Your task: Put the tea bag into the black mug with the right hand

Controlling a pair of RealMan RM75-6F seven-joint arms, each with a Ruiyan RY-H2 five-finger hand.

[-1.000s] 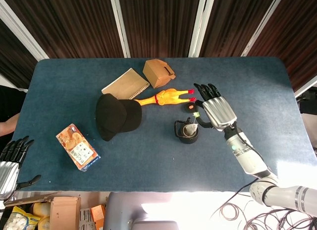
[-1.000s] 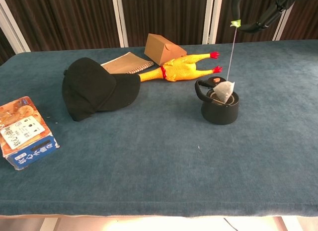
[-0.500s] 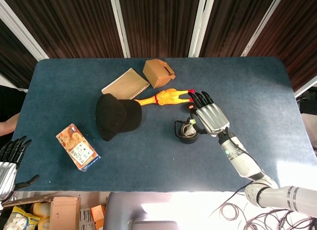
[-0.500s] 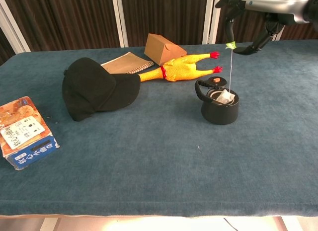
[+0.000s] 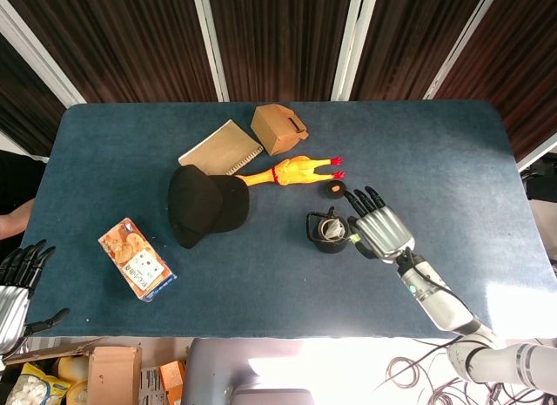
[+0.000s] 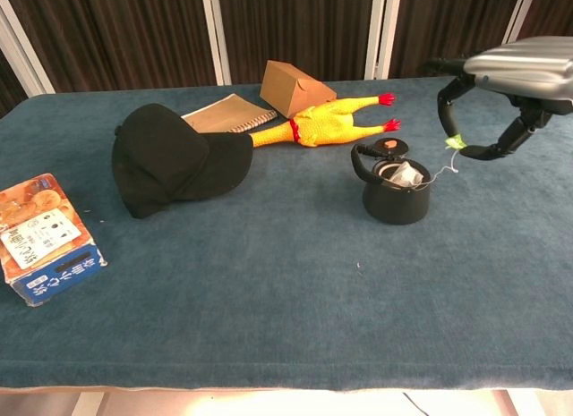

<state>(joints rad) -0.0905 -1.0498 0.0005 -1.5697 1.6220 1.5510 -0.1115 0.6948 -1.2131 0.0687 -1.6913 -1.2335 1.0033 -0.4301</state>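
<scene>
- Since the earlier frame, right hand has dropped from above the mug to just right of it; string now slack
- Tea bag lies inside the mug, left of and below the fingers
- Fingers pinch the green tag; the rest are spread
- Left hand hovers over the table's near left corner, fingers apart, holding nothing
- Judged: bag is light, soft and tearable; thin string swings freely; take hold at the tag only

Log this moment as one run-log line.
right hand: pinching tag beside black mug | tea bag: inside mug, string slack over rim | left hand: idle above table's near left corner
</scene>
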